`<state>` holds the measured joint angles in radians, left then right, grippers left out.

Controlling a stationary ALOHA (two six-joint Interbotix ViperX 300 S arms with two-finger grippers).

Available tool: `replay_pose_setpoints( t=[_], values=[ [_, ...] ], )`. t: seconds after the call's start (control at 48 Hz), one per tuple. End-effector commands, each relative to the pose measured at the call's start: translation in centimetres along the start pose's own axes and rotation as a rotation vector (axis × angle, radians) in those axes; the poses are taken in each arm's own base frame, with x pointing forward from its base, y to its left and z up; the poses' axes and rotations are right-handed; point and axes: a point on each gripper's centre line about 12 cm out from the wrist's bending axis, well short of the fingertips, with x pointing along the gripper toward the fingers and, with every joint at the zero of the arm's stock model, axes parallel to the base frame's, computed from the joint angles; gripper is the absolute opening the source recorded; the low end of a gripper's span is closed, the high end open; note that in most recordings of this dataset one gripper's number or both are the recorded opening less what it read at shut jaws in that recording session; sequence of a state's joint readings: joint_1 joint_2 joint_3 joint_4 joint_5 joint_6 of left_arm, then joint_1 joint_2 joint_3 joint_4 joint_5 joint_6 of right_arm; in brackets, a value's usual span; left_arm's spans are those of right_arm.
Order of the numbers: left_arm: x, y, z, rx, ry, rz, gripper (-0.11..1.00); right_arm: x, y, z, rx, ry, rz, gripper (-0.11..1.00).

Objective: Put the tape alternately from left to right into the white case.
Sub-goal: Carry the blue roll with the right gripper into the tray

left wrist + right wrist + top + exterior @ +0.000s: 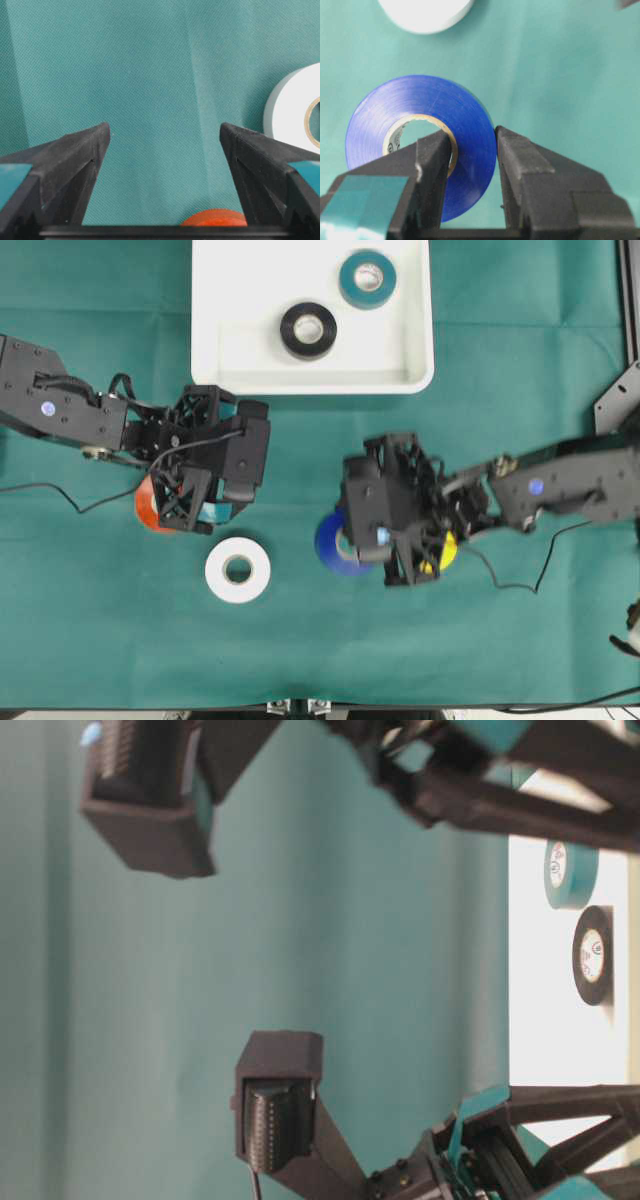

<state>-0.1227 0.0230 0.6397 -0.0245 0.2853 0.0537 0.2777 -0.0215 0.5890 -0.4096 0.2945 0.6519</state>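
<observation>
Our right hand (pixel 472 150) is clamped on the blue tape roll (pixel 420 135), one finger through the core, the other outside the wall: a rim pinch that should let us drop it flat. The white case (pixel 220 360) sits at the desk's far edge with a black roll (pixel 308 330) and a teal roll (pixel 367 279) inside, so blue likely goes next. Our left hand (pixel 165 145) is wide and empty over the green cloth (pixel 90 620), with the orange roll (pixel 214 219) beneath it and the white roll (pixel 238 569) just beside, presumably staged for its turn.

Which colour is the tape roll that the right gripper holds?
Blue tape roll, clearest in the right wrist view.
</observation>
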Motion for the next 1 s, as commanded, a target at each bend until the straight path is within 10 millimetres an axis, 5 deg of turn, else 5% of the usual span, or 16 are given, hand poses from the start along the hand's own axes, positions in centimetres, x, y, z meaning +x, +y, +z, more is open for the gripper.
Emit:
replay_pose_setpoints(
  t=[0.0, 0.98],
  values=[
    [-0.7, -0.2, 0.7, 0.004, -0.031, -0.003, 0.65, -1.4, -1.2, 1.7, 0.011, -0.063, -0.015, 0.29],
    [-0.6, -0.2, 0.5, 0.002, -0.028, -0.002, 0.65, -2.2, -15.0, 3.3, 0.104, -0.144, -0.268, 0.29]
  ],
)
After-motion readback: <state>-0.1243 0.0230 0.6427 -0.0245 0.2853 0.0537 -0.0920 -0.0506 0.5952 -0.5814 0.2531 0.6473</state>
